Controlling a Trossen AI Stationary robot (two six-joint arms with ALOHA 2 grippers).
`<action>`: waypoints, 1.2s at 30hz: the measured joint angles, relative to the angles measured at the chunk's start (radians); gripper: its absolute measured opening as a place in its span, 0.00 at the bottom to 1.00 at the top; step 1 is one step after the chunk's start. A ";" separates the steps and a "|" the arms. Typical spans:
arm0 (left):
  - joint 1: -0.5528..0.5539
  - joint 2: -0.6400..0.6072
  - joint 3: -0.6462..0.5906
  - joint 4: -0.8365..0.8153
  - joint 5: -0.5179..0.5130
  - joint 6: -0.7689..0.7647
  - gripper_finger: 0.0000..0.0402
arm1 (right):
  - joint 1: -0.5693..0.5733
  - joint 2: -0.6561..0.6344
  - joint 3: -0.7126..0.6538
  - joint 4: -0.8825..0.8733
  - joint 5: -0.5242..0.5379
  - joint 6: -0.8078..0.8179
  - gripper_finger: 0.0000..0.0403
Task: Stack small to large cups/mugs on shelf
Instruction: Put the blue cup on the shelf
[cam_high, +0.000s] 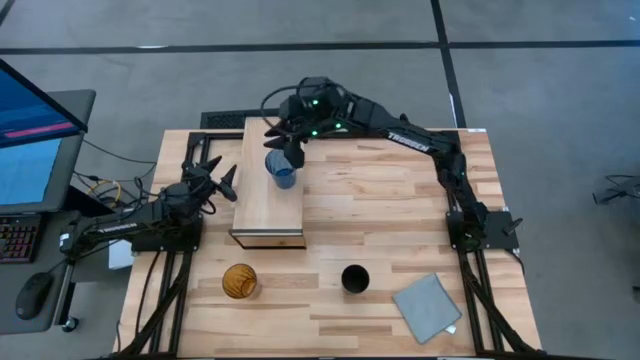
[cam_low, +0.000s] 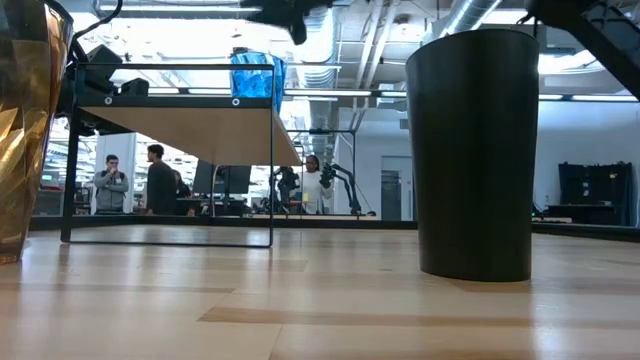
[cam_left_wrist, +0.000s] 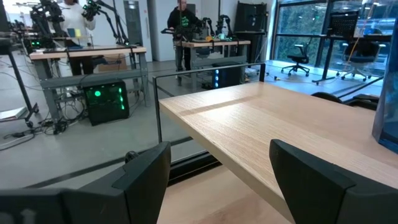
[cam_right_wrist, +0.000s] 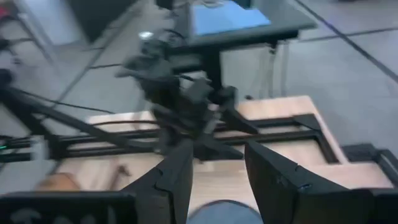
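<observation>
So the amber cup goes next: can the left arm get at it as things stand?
Probably yes. The amber cup stands alone on the table's near left side, with nothing between it and the open left gripper, which waits beside the shelf.

Around your table lies a grey concrete floor (cam_high: 540, 90) crossed by dark seams, with a monitor (cam_high: 35, 125) and keyboard (cam_high: 15, 238) at one side. Beyond it you see workbenches (cam_left_wrist: 87, 53), office chairs (cam_left_wrist: 298, 59), large windows (cam_left_wrist: 323, 25), bright ceiling lights (cam_low: 190, 35) and several people (cam_low: 150, 180) standing far off.
</observation>
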 joint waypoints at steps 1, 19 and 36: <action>0.000 0.000 0.000 0.000 0.000 0.000 0.66 | 0.003 -0.016 0.000 -0.020 -0.019 0.000 0.41; 0.000 0.000 0.000 0.000 0.006 0.001 0.66 | 0.059 -0.075 -0.028 -0.603 -0.076 -0.113 0.38; 0.000 0.000 0.000 0.000 0.005 0.001 0.66 | 0.101 0.033 -0.024 -0.597 -0.076 -0.140 0.33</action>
